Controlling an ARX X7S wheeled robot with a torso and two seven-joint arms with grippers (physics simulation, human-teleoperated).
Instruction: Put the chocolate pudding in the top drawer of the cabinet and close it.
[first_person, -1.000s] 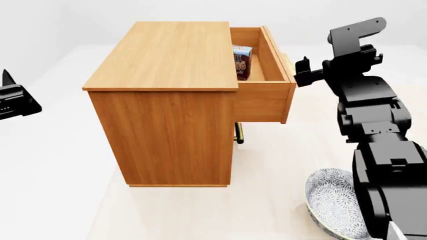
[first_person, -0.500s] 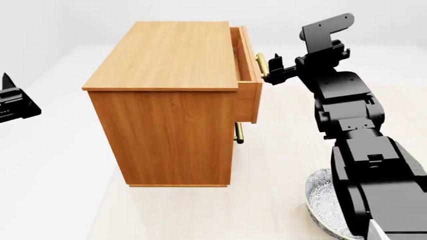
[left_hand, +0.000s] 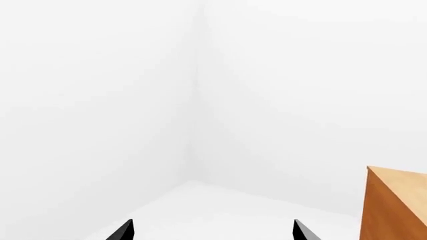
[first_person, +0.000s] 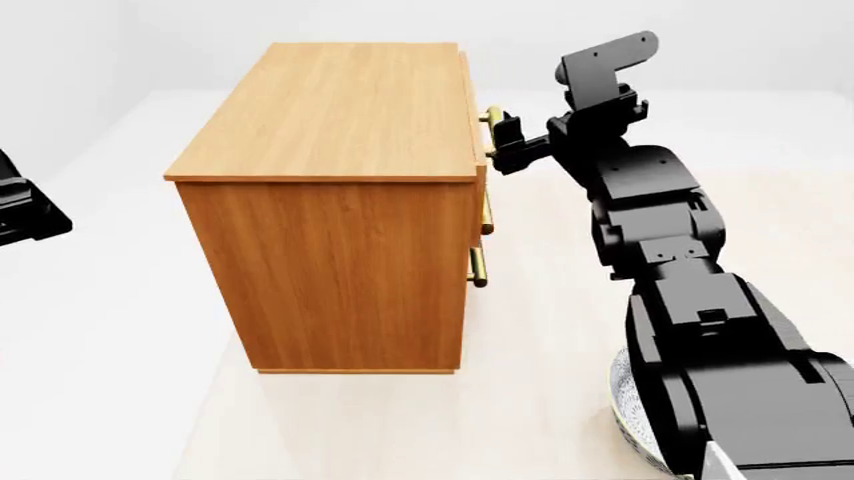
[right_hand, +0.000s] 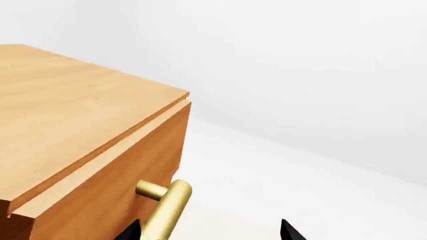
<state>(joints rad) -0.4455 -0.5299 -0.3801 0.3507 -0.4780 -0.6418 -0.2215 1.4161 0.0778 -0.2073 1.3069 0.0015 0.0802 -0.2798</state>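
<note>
Head view: bowl (first_person: 627, 405) near cabinet (first_person: 340, 190) | right gripper (first_person: 511, 152) spread around top drawer handle (first_person: 491, 130) | left gripper (left_hand: 212, 231) spread

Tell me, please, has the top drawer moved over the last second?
Yes. The top drawer, open a second ago, has slid into the cabinet; its front now sits nearly flush, with the right tool at its handle.

Premises are presenting as a bare simulated test room, not a furnished home or shop: blank white walls (left_hand: 100, 100) are meeting at a corner, a pale floor (first_person: 120, 380) is lying underfoot, and one wooden cabinet (first_person: 334, 250) is standing alone.
</note>
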